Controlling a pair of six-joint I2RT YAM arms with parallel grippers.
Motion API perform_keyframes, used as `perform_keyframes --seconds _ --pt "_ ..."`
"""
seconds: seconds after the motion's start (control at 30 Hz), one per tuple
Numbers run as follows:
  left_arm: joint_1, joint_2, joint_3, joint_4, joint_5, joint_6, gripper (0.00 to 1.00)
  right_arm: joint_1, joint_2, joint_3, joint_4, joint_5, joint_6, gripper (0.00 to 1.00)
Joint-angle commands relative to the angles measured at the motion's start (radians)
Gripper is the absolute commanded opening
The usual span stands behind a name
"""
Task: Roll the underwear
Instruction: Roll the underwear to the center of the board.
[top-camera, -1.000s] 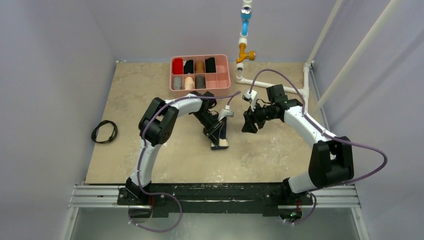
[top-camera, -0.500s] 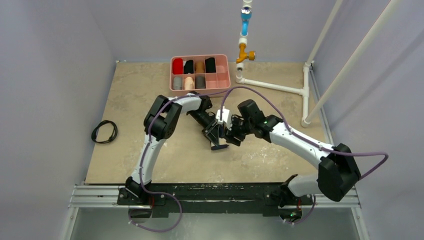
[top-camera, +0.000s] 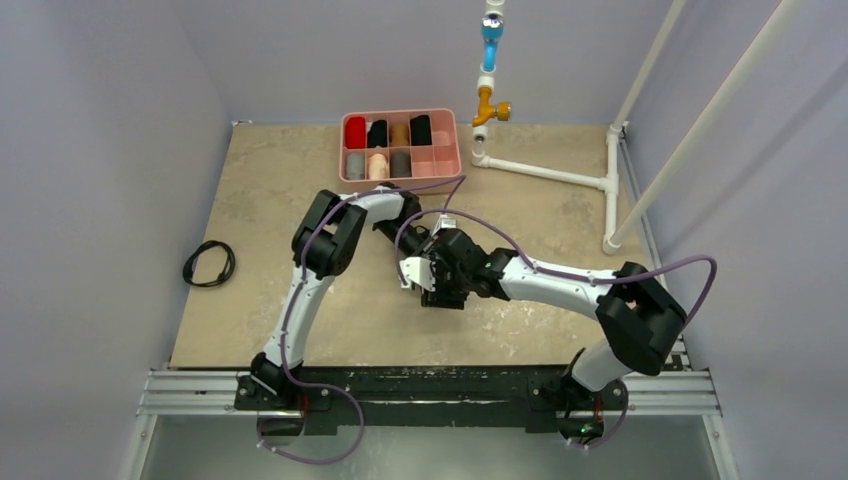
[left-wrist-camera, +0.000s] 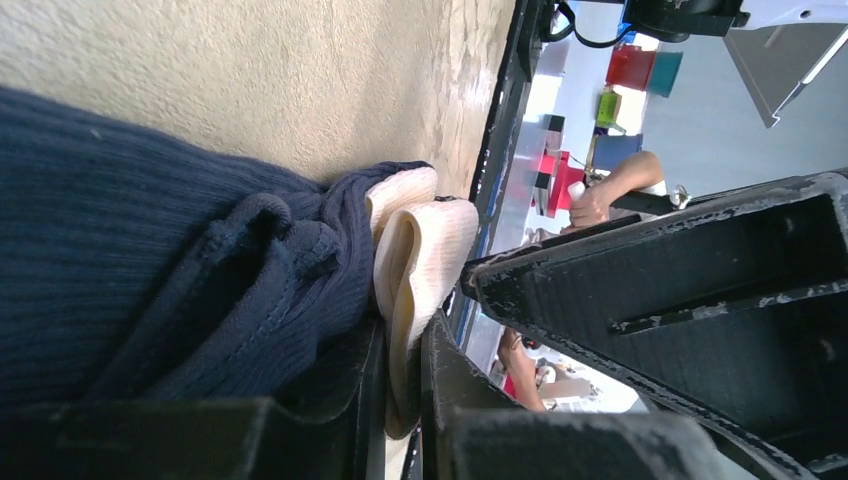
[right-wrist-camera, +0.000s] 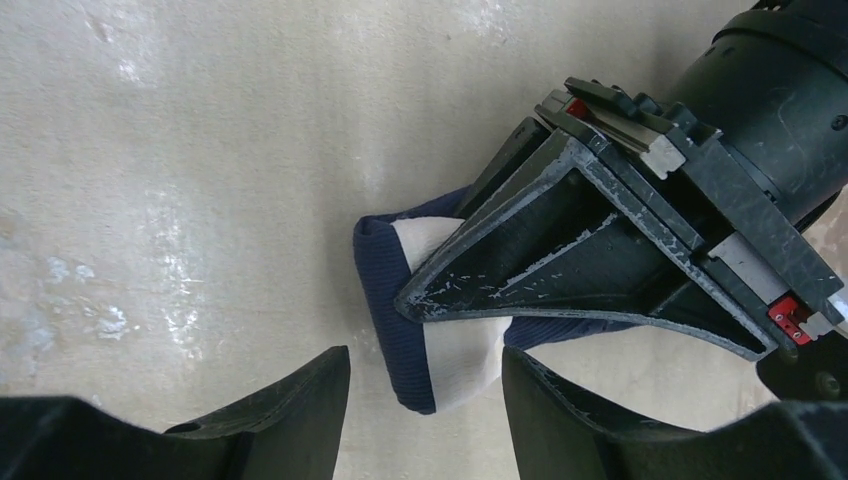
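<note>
Moving in from a little to the right over the last second, the right arm (top-camera: 560, 280) now reaches across the middle of the table (top-camera: 280, 180). Its wrist is crowded against the end of the left arm (top-camera: 360, 205), and from above, what lies under them is hidden. 1 pink tray (top-camera: 445, 160) of fabric rolls sits at the far edge. A black cable (top-camera: 208, 263) lies coiled near the left edge, well apart from both arms.

Left wrist view: the underwear (left-wrist-camera: 180, 260) lies bunched on the table, navy ribbed fabric with its cream band folded at one end. The left claw (left-wrist-camera: 400, 400) is clamped on that band, the cream fold pinched in the narrow gap between its 2 fingers.

Right wrist view: the right claw (right-wrist-camera: 425, 370) hangs low over the table with its 2 fingers spread apart. The underwear's free end, navy edge and cream band, sits between their tips; whether they touch it I cannot tell. The left claw enters from the upper right, closed on the fabric.
</note>
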Motion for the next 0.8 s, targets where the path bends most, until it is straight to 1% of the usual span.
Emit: perform_keyframes --seconds 0.0,0.3,0.4,0.53,0.63,0.7,0.77 --pt "0.004 0.02 0.031 -0.03 0.008 0.045 0.0 0.025 0.012 -0.019 0.064 0.088 -0.052 0.56" --pt "0.005 0.028 0.039 -0.049 0.017 0.058 0.0 0.051 0.066 -0.049 0.13 0.139 -0.077 0.52" --pt "0.005 0.03 0.041 -0.052 0.018 0.062 0.0 0.059 0.085 -0.052 0.144 0.149 -0.076 0.47" --pt "0.004 0.029 0.043 -0.057 0.018 0.065 0.0 0.068 0.106 -0.054 0.148 0.156 -0.073 0.35" --pt "0.004 0.027 0.042 -0.059 0.018 0.066 0.0 0.072 0.122 -0.053 0.136 0.162 -0.07 0.23" --pt "0.004 0.025 0.043 -0.061 0.021 0.066 0.04 0.078 0.134 -0.044 0.113 0.157 -0.062 0.15" --pt "0.004 0.02 0.041 -0.069 0.023 0.069 0.11 0.081 0.138 -0.033 0.081 0.139 -0.051 0.07"
